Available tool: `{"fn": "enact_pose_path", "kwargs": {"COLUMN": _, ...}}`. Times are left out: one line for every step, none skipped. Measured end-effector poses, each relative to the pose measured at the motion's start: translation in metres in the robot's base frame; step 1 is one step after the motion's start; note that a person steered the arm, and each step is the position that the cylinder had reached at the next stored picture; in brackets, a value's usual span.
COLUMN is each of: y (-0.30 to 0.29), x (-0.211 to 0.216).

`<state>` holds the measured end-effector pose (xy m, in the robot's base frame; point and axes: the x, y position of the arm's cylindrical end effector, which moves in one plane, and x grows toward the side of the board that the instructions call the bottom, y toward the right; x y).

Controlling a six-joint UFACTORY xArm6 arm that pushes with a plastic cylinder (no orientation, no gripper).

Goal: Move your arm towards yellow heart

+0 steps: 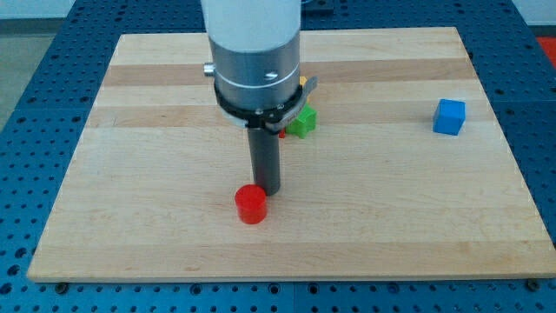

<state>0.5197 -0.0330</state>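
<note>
Only a sliver of yellow, likely the heart, shows in the camera view, just above the green block; the arm's wide body may be hiding the rest. My tip (268, 191) rests on the wooden board just above and to the right of a red cylinder (251, 205), nearly touching it. A green block (302, 122) lies above the tip, at the right edge of the arm's body, partly covered. A small sliver of a red block (281, 133) shows beside the green one, mostly hidden by the arm.
A blue cube (449, 116) sits far to the view's right. The wooden board (130, 217) lies on a blue perforated table (26, 104). The arm's white and grey body (256, 61) covers the board's upper middle.
</note>
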Motion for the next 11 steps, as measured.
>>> {"fn": "enact_pose_path", "kwargs": {"y": -0.009, "x": 0.017}}
{"fn": "enact_pose_path", "kwargs": {"y": -0.010, "x": 0.017}}
{"fn": "enact_pose_path", "kwargs": {"y": -0.010, "x": 0.017}}
{"fn": "enact_pose_path", "kwargs": {"y": -0.010, "x": 0.010}}
{"fn": "enact_pose_path", "kwargs": {"y": -0.012, "x": -0.006}}
{"fn": "enact_pose_path", "kwargs": {"y": -0.038, "x": -0.014}}
{"fn": "enact_pose_path", "kwargs": {"y": -0.080, "x": -0.017}}
{"fn": "enact_pose_path", "kwargs": {"y": -0.106, "x": -0.034}}
{"fn": "enact_pose_path", "kwargs": {"y": -0.111, "x": -0.067}}
{"fn": "enact_pose_path", "kwargs": {"y": -0.111, "x": -0.098}}
{"fn": "enact_pose_path", "kwargs": {"y": -0.099, "x": -0.122}}
